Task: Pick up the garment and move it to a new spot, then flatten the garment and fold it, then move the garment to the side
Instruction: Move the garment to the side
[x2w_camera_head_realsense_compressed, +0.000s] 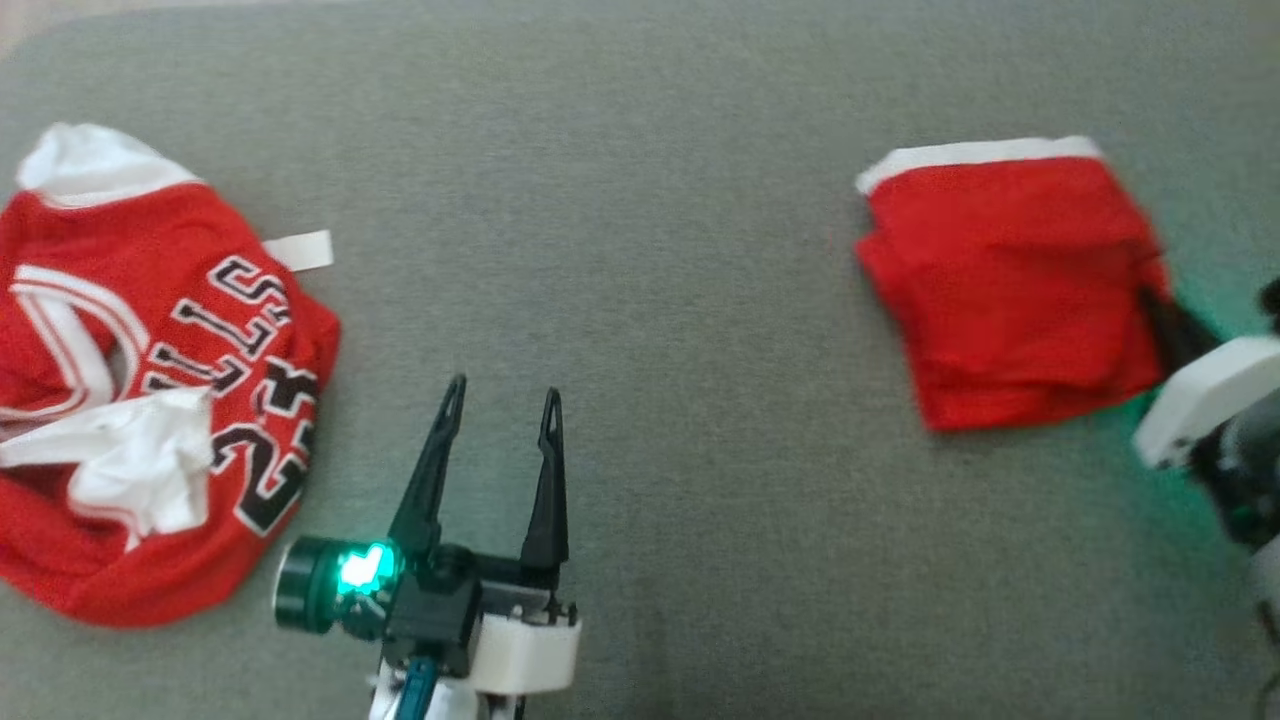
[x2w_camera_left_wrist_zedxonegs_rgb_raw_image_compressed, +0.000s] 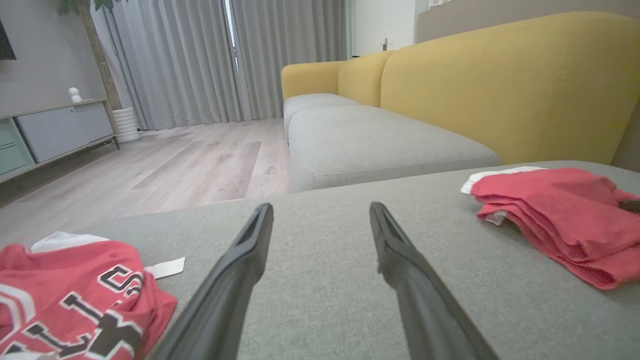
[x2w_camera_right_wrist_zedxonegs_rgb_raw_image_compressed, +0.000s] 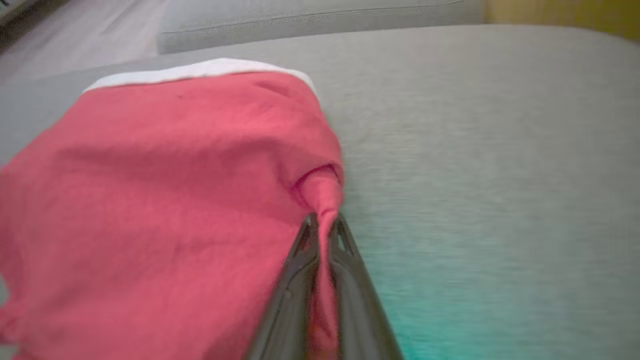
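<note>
A folded red garment (x2w_camera_head_realsense_compressed: 1000, 280) with a white hem lies on the grey cushion at the right. It also shows in the left wrist view (x2w_camera_left_wrist_zedxonegs_rgb_raw_image_compressed: 555, 215) and the right wrist view (x2w_camera_right_wrist_zedxonegs_rgb_raw_image_compressed: 150, 200). My right gripper (x2w_camera_head_realsense_compressed: 1155, 300) comes in from the right edge and is shut on a pinched bit of the garment's right border (x2w_camera_right_wrist_zedxonegs_rgb_raw_image_compressed: 324, 220). My left gripper (x2w_camera_head_realsense_compressed: 505, 395) stands open at the bottom centre, fingers pointing away, nothing between them (x2w_camera_left_wrist_zedxonegs_rgb_raw_image_compressed: 320, 207). It is well left of the folded garment.
A crumpled red jersey (x2w_camera_head_realsense_compressed: 170, 380) with black lettering and white trim lies at the left (x2w_camera_left_wrist_zedxonegs_rgb_raw_image_compressed: 65, 295), close beside my left gripper. The grey cushion (x2w_camera_head_realsense_compressed: 650, 200) spreads between the two. Beyond are a yellow sofa back (x2w_camera_left_wrist_zedxonegs_rgb_raw_image_compressed: 500, 85), wooden floor (x2w_camera_left_wrist_zedxonegs_rgb_raw_image_compressed: 175, 165) and a low cabinet (x2w_camera_left_wrist_zedxonegs_rgb_raw_image_compressed: 50, 130).
</note>
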